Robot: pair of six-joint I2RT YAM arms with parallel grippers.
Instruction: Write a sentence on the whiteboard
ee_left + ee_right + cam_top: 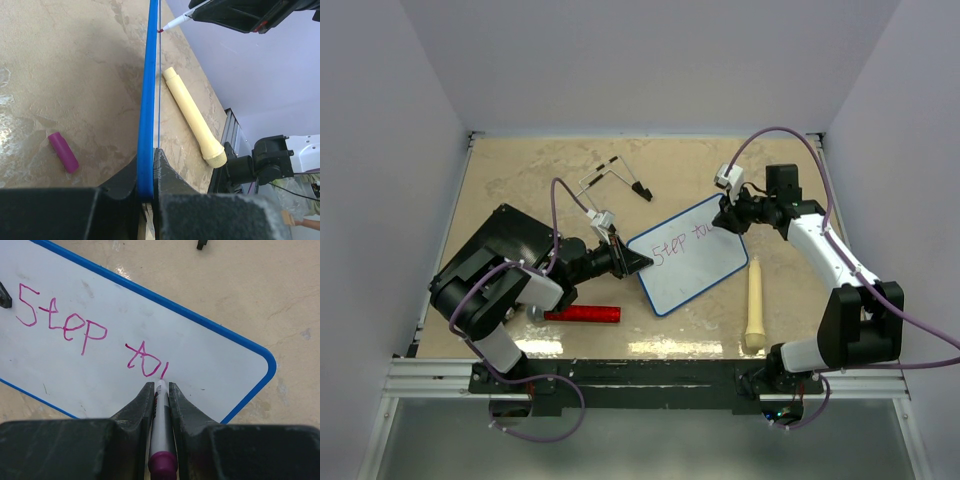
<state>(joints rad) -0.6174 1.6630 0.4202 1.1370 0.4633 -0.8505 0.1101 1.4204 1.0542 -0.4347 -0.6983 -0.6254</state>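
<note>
Tabletop scene during writing. The small white rectangular whiteboard with rounded corners and a thin blue rim (705, 270) is held slantwise at the middle of the mottled beige table (520, 180), its right end farther away than its left. On its face is the purple-pink handwritten sentence (65, 322), so far reading "Step to" followed by one short upright stroke.

The left arm reaches in low from the near left. The left gripper (640, 262) is clamped on the board's left edge, one black finger on each side of the blue rim (146, 100). That edge is raised off the table.

The right arm rises from the near right, bends at the elbow and reaches leftward over the board's far right corner. The right gripper (726, 216) is closed on a slim white marker with a purple end (161, 425), and the marker's tip meets the board at the foot of the last stroke.

- Right of the board, apart from it: a cream, pestle-shaped rod (754, 305).
- Near left: a red cylinder (583, 314).
- Left, under the left arm: a flat black slab (505, 235).
- Beside the board in the left wrist view: a short purple cap (63, 152).
</note>
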